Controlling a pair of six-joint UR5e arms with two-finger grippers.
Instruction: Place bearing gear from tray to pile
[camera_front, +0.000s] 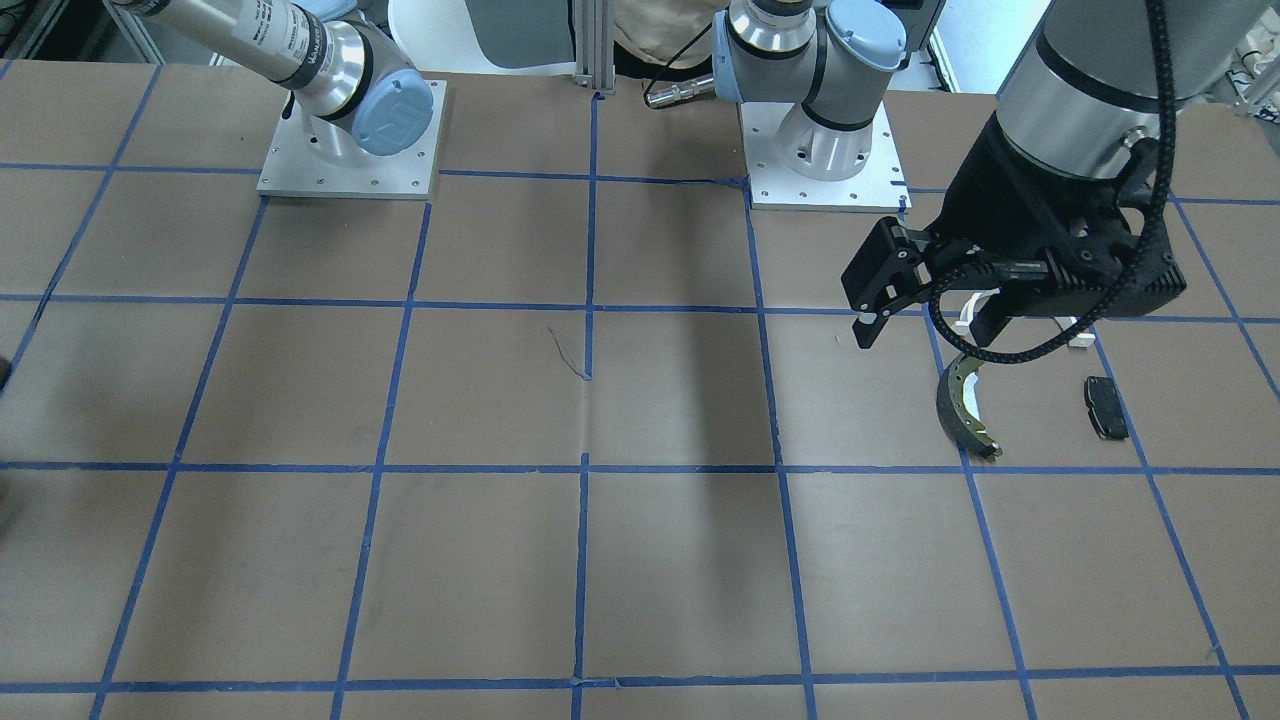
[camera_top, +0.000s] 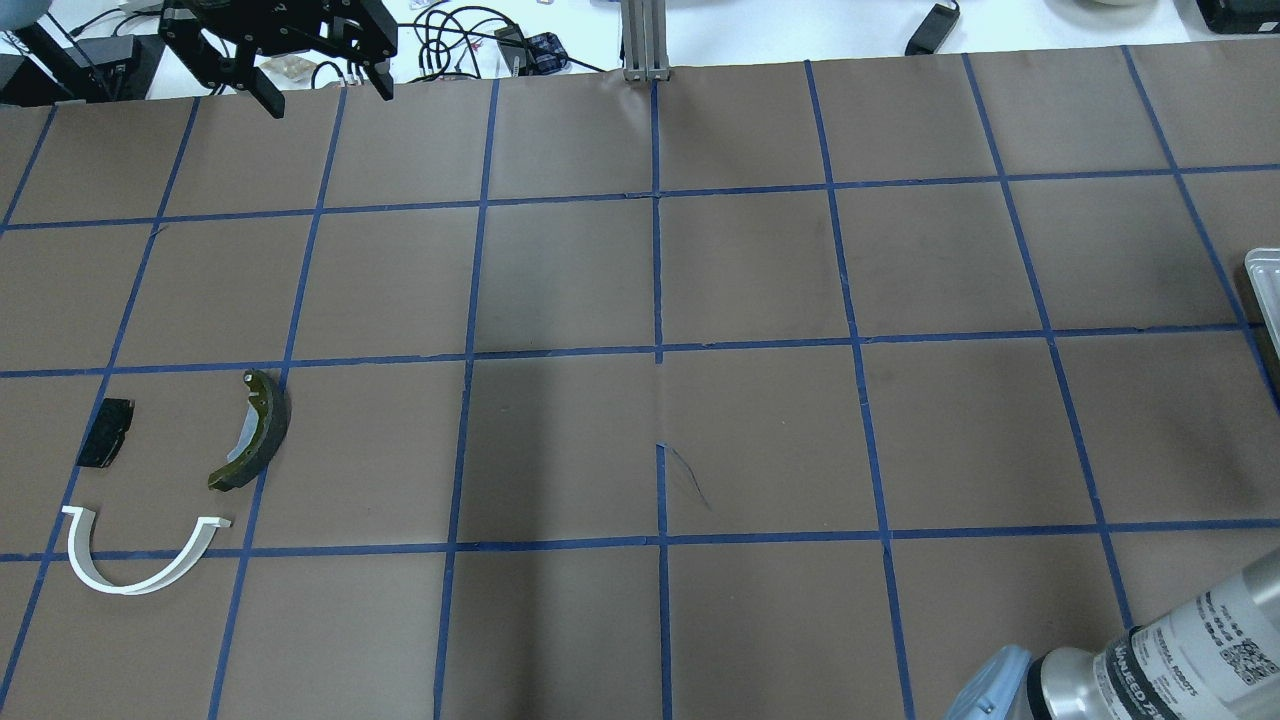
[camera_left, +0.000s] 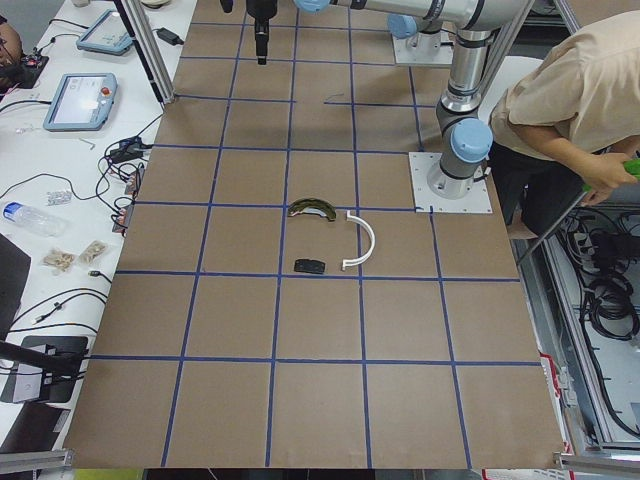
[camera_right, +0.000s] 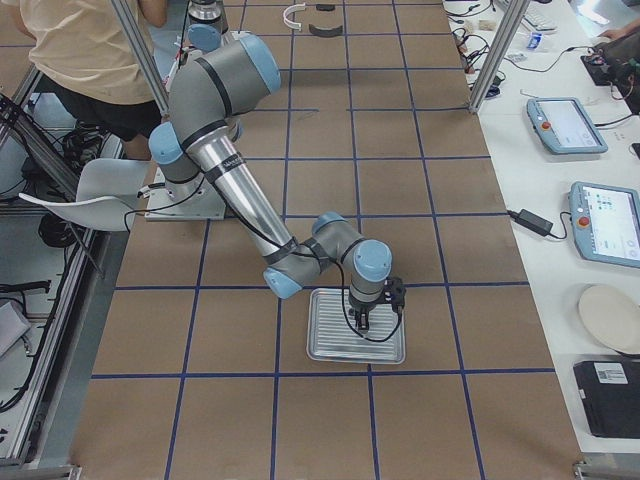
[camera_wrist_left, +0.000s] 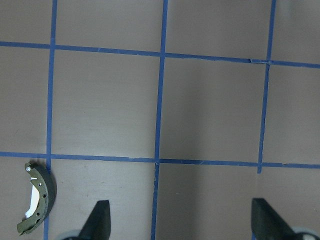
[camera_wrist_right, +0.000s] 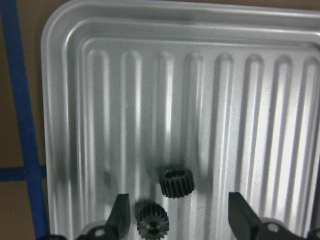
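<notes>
Two small black bearing gears (camera_wrist_right: 175, 181) (camera_wrist_right: 153, 222) lie in the ribbed metal tray (camera_wrist_right: 150, 75). My right gripper (camera_wrist_right: 180, 220) hangs open just above them, with one gear between its fingers and the other by the left finger. It also shows over the tray (camera_right: 340, 345) in the exterior right view. The pile is a white arch (camera_top: 140, 555), a dark brake shoe (camera_top: 255, 430) and a black pad (camera_top: 106, 432). My left gripper (camera_front: 925, 310) is open and empty, high above the table to the side of the pile, and partly hides the arch.
The brown table has a blue tape grid. The tray's corner (camera_top: 1265, 290) shows at the right edge of the overhead view. Both arm bases (camera_front: 350, 140) (camera_front: 825, 150) stand on the robot's side. A person (camera_right: 90, 50) stands beside the table.
</notes>
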